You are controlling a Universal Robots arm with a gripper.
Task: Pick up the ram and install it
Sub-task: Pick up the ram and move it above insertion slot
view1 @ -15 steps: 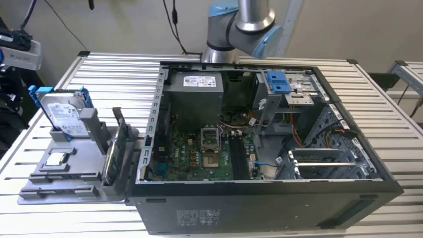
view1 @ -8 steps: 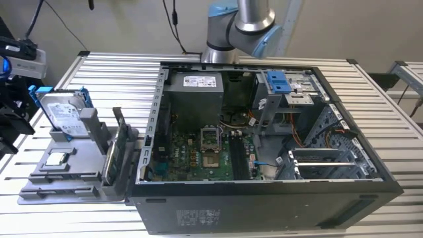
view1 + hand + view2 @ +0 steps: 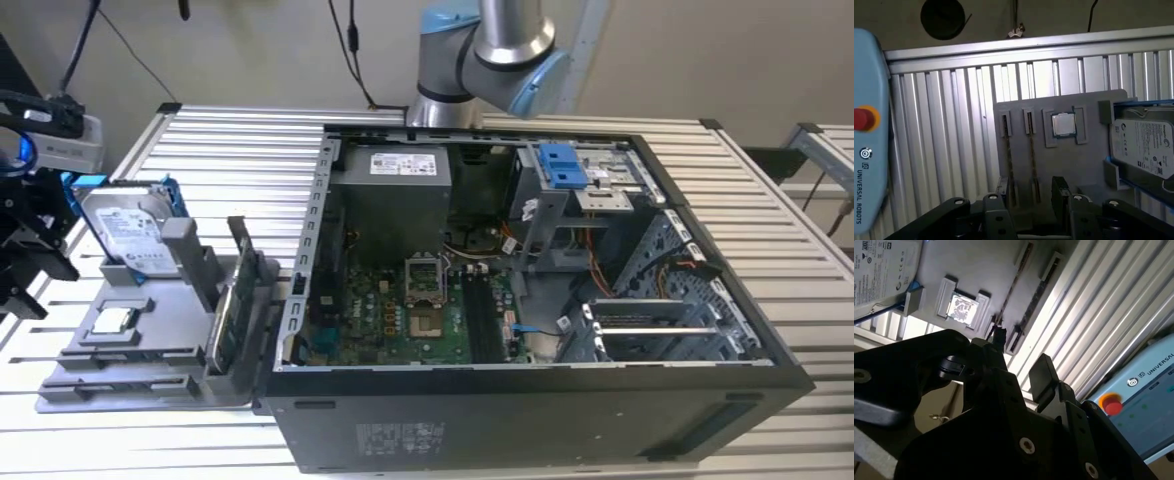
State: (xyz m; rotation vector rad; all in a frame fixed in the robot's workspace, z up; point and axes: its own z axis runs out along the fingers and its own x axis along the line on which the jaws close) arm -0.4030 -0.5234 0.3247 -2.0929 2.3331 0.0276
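- Exterior view: an open case (image 3: 534, 300) lies on the slatted desk (image 3: 817, 300).
- At 9 o'clock from the case sits a grey holder (image 3: 134, 375).
- The ram (image 3: 223, 330) stands on edge in the holder, untouched.
- A second stick (image 3: 248, 262) stands just beside the ram, on the side away from the chip.
- A chip (image 3: 114, 320) lies flat at 11 o'clock from the ram, and a drive (image 3: 131, 235) leans at 11 o'clock.
- The black gripper (image 3: 30, 262) hangs at 9 o'clock from the holder, at the exterior view's left edge, clear of the ram.
- The arm's base (image 3: 467, 60) rises at 12 o'clock from the case.
- Second wrist view: the gripper (image 3: 1016, 360) is part open and holds nothing.
- Beyond it the ram (image 3: 1011, 290) and the second stick (image 3: 1035, 304) sit in parallel slots, with the chip (image 3: 961, 307) beside the ram and the drive (image 3: 879, 265) past the chip.
- A pendant (image 3: 1144, 400) rests on the desk (image 3: 1094, 315).
- First wrist view: the gripper (image 3: 1031, 192) stands part open, its fingers (image 3: 1060, 190) apart with nothing between them.
- It sits above the holder (image 3: 1074, 165), roughly in line with the ram (image 3: 1031, 155).
- The second stick (image 3: 1008, 165) is on one side of the ram; the chip (image 3: 1064, 125), then the drive (image 3: 1144, 145), are on the other.
- The pendant (image 3: 869, 125) lies well apart on the desk (image 3: 954, 125).
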